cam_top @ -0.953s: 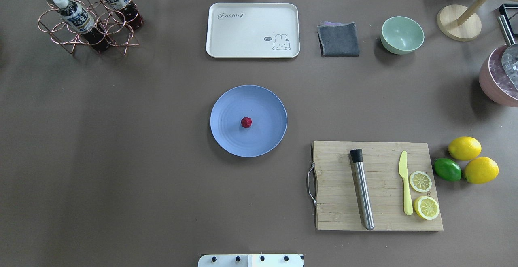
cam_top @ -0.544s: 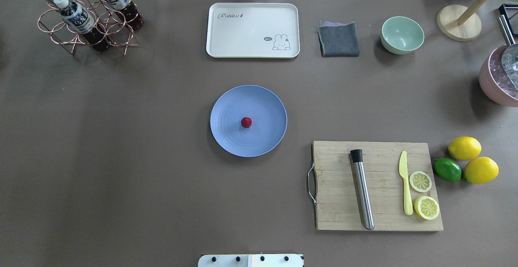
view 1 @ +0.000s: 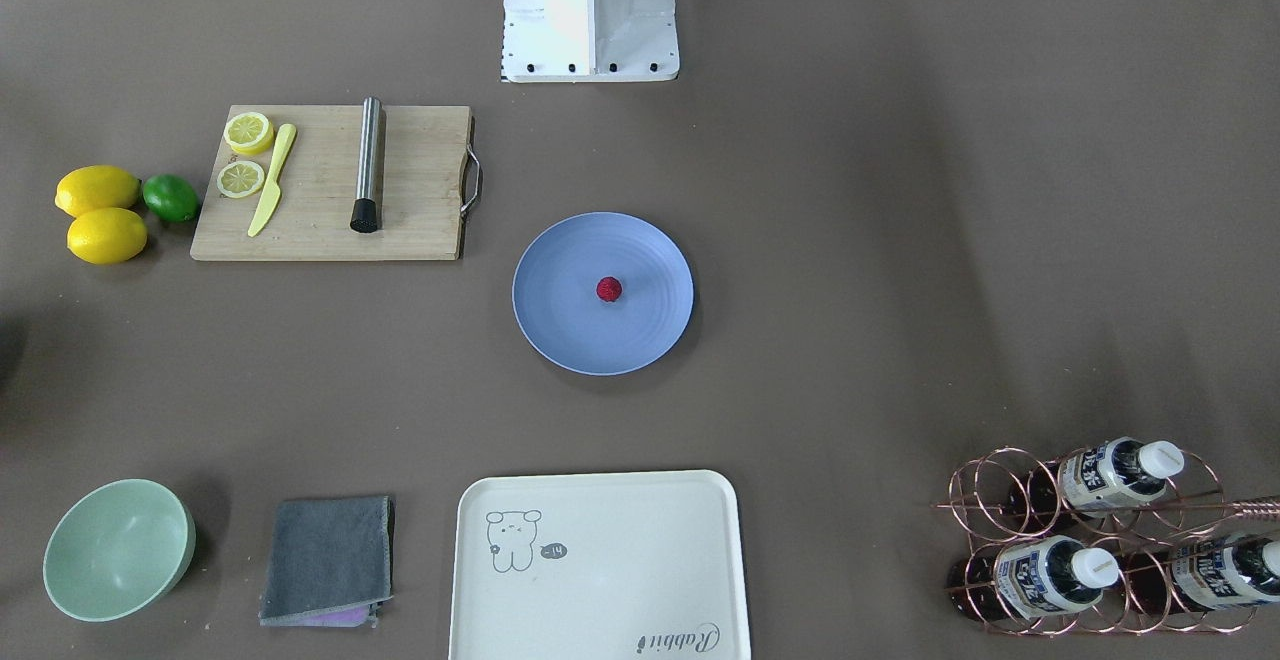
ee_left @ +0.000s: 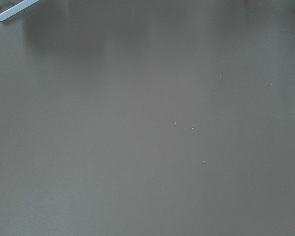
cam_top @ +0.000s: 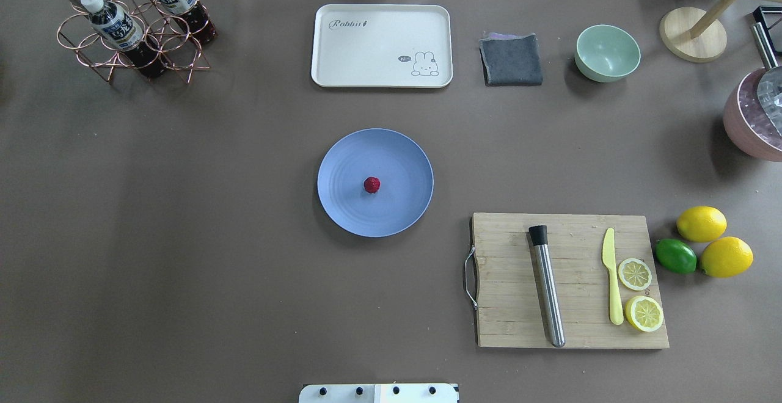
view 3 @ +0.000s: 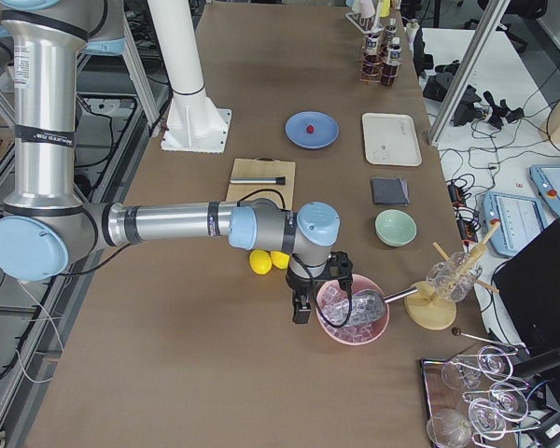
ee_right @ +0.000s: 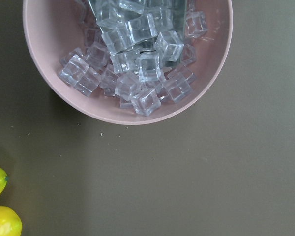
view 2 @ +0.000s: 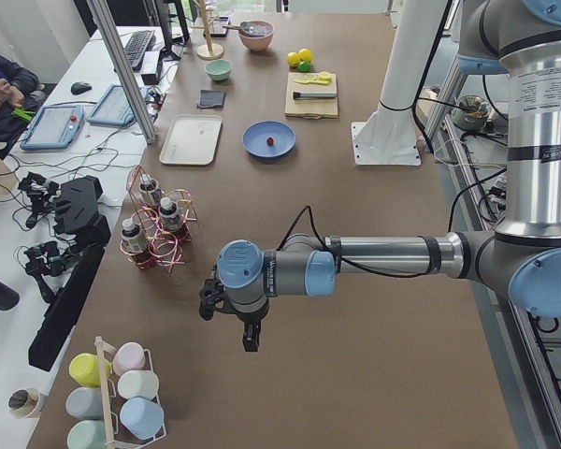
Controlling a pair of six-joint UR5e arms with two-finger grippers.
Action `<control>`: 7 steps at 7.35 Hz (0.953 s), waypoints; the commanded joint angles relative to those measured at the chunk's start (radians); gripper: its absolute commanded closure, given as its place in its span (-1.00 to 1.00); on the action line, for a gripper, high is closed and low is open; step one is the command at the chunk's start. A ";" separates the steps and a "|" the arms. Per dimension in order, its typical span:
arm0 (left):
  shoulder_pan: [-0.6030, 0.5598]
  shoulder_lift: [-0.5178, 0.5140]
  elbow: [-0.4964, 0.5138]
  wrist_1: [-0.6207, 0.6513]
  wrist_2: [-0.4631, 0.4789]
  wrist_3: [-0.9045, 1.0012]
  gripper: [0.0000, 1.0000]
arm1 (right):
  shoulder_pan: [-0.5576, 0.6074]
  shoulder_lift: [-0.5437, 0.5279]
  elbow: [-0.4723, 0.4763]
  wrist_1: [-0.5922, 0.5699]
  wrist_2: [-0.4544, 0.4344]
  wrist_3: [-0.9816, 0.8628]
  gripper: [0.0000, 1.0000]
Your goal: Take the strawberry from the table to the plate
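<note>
Strawberry (cam_top: 372, 185) on the plate (cam_top: 403, 159).
The left gripper (view 2: 250, 339) and right gripper (view 3: 301, 313) show only in side views (small, pointing down); clenched or released cannot be told.

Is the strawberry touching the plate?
Touching. The overhead view shows the strawberry lying on the plate, near its middle, with nothing holding it up.

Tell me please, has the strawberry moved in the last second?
No. In the overhead view the strawberry lies at the same spot as before, near the middle of the plate, which has not shifted either.
</note>
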 commanded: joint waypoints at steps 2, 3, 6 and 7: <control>0.000 0.002 0.007 0.002 0.003 0.001 -0.96 | 0.000 -0.017 -0.001 0.000 0.000 -0.001 -1.00; -0.002 0.002 0.008 0.002 0.005 0.001 -0.96 | 0.000 -0.017 -0.001 0.000 0.000 -0.001 -1.00; -0.002 0.031 0.007 0.002 0.000 0.002 -0.96 | 0.000 -0.030 0.000 0.000 0.002 -0.003 -1.00; -0.002 0.032 0.007 0.002 0.006 0.002 -0.96 | 0.000 -0.030 0.002 0.000 0.002 -0.003 -1.00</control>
